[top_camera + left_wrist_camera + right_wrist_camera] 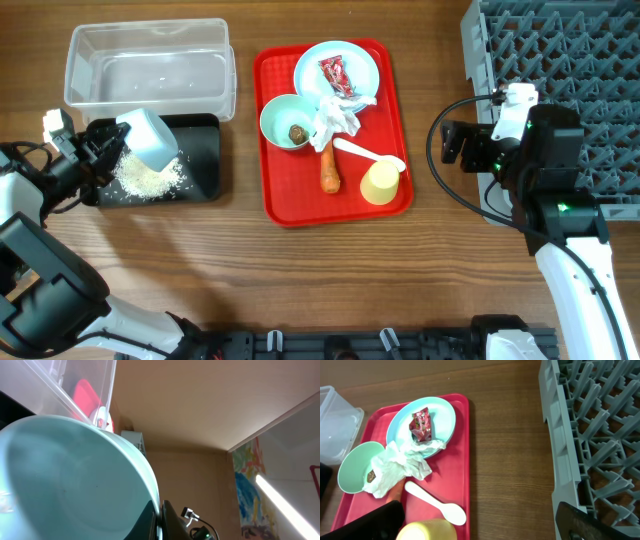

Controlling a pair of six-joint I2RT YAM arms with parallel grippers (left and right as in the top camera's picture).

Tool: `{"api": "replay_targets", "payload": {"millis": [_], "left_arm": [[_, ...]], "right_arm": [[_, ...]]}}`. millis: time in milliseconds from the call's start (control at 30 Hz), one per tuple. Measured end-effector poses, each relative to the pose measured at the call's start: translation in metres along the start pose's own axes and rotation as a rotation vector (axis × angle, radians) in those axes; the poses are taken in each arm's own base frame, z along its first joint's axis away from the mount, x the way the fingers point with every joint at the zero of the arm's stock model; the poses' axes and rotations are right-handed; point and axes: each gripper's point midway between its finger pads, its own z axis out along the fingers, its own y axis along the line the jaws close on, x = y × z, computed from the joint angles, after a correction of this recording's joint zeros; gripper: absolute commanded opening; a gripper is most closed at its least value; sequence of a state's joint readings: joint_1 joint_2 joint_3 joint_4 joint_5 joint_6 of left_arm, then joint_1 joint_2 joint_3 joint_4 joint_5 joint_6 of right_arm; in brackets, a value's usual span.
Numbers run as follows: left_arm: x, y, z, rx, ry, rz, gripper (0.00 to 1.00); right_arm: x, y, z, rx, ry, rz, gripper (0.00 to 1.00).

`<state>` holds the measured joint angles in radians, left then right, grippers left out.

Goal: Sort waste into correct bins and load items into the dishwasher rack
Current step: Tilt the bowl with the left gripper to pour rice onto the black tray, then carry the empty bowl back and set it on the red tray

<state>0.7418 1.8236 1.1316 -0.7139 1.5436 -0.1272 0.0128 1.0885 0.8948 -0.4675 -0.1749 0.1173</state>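
Clamping tight with the left pincer (98, 152) on the light blue bowl (150, 137), tipping it mouth-down over the black tray (205, 128) by the counter's left edge, white rice grains (145, 178) beneath. Hanging the right pincer (455, 142) wide open, empty, beside the dishwasher rack (560, 60) at the far right corner: well apart from the bowl, likely the nearer one for loading. Reading nothing legible on the red wrapper (335, 73).

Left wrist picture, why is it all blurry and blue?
Left wrist view: the light blue bowl sits so close it fills the lower left of the frame and looks soft; a bright light strip glares at the right. Overhead view: sharp, evenly lit. Right wrist view: the red tray is clear, dark fingers blur at the bottom.
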Motion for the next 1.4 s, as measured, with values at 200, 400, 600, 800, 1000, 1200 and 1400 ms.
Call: {"api": "replay_targets", "payload": {"millis": [200, 400, 600, 800, 1000, 1200, 1400], "left_arm": [[-0.001, 0.0, 0.0, 0.0, 0.0, -0.009, 0.04], [-0.001, 0.002, 0.0, -0.012, -0.003, -0.01, 0.04], [0.002, 0.002, 0.0, -0.007, -0.001, -0.058, 0.04], [-0.001, 0.016, -0.001, -0.091, -0.018, -0.054, 0.04], [-0.003, 0.022, -0.001, -0.124, -0.025, -0.038, 0.04], [-0.004, 0.021, 0.005, -0.131, -0.011, 0.012, 0.04], [0.011, 0.005, 0.031, -0.193, 0.045, 0.141, 0.04]], "right_arm": [[0.0, 0.0, 0.0, 0.0, 0.0, 0.0, 1.0], [0.0, 0.0, 0.0, 0.0, 0.0, 0.0, 1.0], [0.0, 0.0, 0.0, 0.0, 0.0, 0.0, 1.0], [0.0, 0.0, 0.0, 0.0, 0.0, 0.0, 1.0], [0.0, 0.0, 0.0, 0.0, 0.0, 0.0, 1.0], [0.0, 0.0, 0.0, 0.0, 0.0, 0.0, 1.0], [0.0, 0.0, 0.0, 0.0, -0.001, 0.0, 1.0]]}}
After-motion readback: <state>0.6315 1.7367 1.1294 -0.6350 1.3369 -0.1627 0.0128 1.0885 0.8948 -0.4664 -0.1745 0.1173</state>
